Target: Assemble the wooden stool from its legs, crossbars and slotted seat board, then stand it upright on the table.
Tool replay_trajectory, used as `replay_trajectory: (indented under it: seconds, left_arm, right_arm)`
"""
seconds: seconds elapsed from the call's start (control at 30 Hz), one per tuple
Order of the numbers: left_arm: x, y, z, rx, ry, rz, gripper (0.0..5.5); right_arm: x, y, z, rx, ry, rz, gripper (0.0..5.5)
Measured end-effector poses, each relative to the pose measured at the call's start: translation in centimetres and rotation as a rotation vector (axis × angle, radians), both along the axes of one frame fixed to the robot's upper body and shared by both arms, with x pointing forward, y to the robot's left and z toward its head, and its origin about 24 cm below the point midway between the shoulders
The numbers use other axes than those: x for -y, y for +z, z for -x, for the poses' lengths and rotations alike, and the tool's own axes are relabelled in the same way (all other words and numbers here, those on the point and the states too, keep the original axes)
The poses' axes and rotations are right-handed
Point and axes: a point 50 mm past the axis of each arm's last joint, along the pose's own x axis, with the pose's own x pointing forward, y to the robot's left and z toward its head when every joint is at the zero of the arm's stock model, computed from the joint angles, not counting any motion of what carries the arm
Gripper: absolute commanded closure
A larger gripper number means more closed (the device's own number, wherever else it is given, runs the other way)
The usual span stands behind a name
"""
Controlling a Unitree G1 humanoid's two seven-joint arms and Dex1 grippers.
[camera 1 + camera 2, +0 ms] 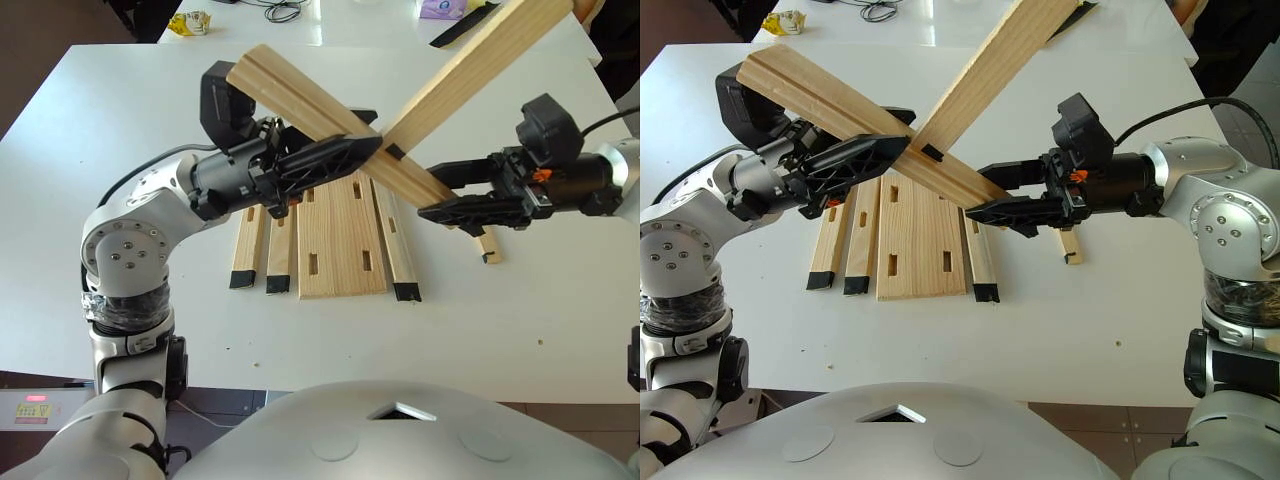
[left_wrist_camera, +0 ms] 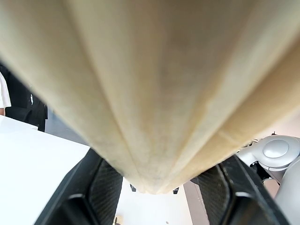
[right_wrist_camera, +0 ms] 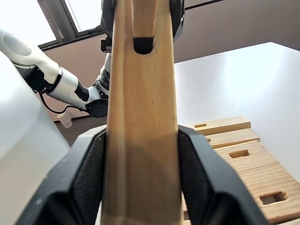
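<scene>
1. Long bar: held above the table. The left gripper and right gripper both appear clamped on it.
2. Second bar: rises toward 1 o'clock from the long bar's slot. Whether it is seated cannot be told.
3. Seat board: lies flat at 6 o'clock of the crossing, slots empty.
4. Loose bars: lie beside the board at 9 and 3 o'clock.
5. Progress: early. One joint is in hand and the rest is unassembled.

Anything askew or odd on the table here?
One short piece lies skewed right of the seat board, out of line with the parallel legs. The long plank held aloft looks fine.
</scene>
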Motion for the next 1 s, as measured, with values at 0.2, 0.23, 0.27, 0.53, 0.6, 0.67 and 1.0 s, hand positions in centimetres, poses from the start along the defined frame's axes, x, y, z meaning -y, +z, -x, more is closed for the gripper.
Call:
replay_trajectory:
  seconds: [0.2,0.23,0.27,0.53,0.6,0.67,1.0]
  left_arm:
    - [0.0,-0.3,0.1,0.011,0.000,-0.005,3.37]
    - [0.0,-0.3,0.1,0.013,0.001,-0.006,3.37]
    - [0.0,-0.4,0.1,0.011,0.006,-0.011,3.38]
    - [-0.5,-0.9,-0.6,-0.026,0.051,-0.015,3.43]
    - [-0.8,-0.7,-0.9,-0.023,0.066,-0.017,3.43]
    - [-1.2,-0.6,-1.1,-0.015,0.090,-0.038,3.43]
    - [-4.8,-0.6,0.4,0.177,0.142,-0.405,3.43]
  right_arm:
    - [0.0,-0.1,0.0,0.005,0.007,0.019,3.06]
    - [0.0,-0.1,0.0,0.017,-0.001,0.026,2.98]
    - [-0.1,-0.2,-0.1,0.030,-0.004,0.036,2.79]
    - [1.4,-4.7,0.6,0.076,0.018,0.305,1.58]
    - [2.4,-6.9,0.4,0.089,-0.012,0.405,1.26]
    - [3.3,-7.8,0.1,0.102,-0.045,0.453,0.93]
    - [6.0,-10.3,1.0,0.077,-0.204,0.528,0.64]
